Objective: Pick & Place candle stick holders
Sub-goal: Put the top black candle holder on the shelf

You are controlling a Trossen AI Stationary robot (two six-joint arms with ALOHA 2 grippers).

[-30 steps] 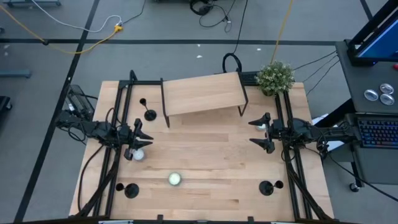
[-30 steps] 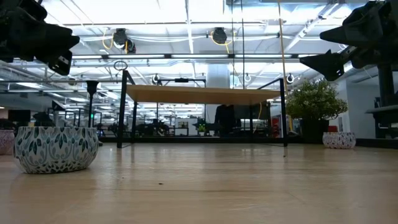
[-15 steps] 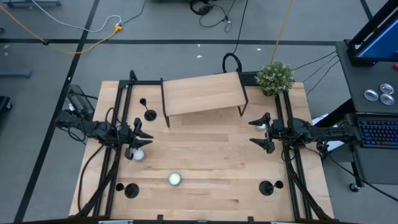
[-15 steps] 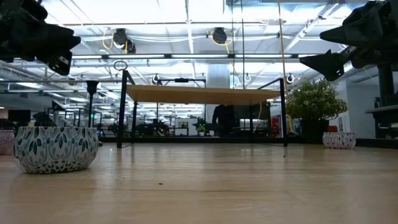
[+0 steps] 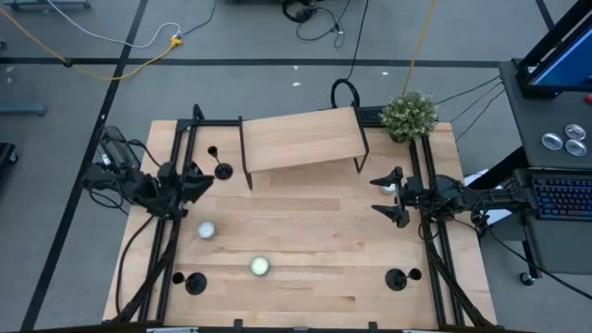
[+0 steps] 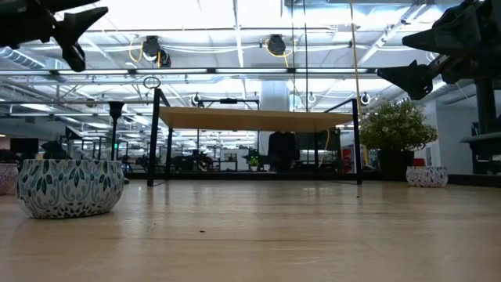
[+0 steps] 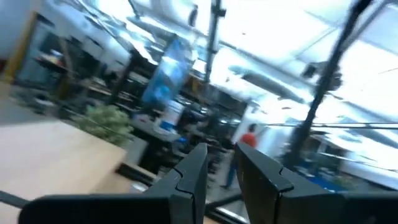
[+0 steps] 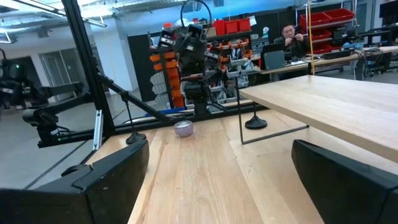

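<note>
Three black candle stick holders stand on their round bases on the wooden table: one at the far left point(image 5: 223, 170), beside the shelf's leg point(image 8: 255, 122), one at the near left point(image 5: 195, 283) and one at the near right point(image 5: 396, 278). My left gripper point(image 5: 196, 178) hangs raised over the table's left side, tipped upward. Its fingers point(image 7: 222, 168) are a narrow gap apart with nothing between them. My right gripper point(image 5: 384, 197) waits at the right side, wide open point(image 8: 219, 149) and empty.
Three round white candles in patterned jars stand on the table, one at the left point(image 5: 205, 229), one nearer the front edge point(image 5: 260, 266) and one by my right gripper. A raised wooden shelf point(image 5: 301, 139) on thin black legs stands at the back, with a potted plant point(image 5: 409, 114) at the back right corner.
My left gripper has risen from high above the left candle, gone toward the table's far edge and tipped upward with a roll. The candle now lies uncovered in the same spot.
</note>
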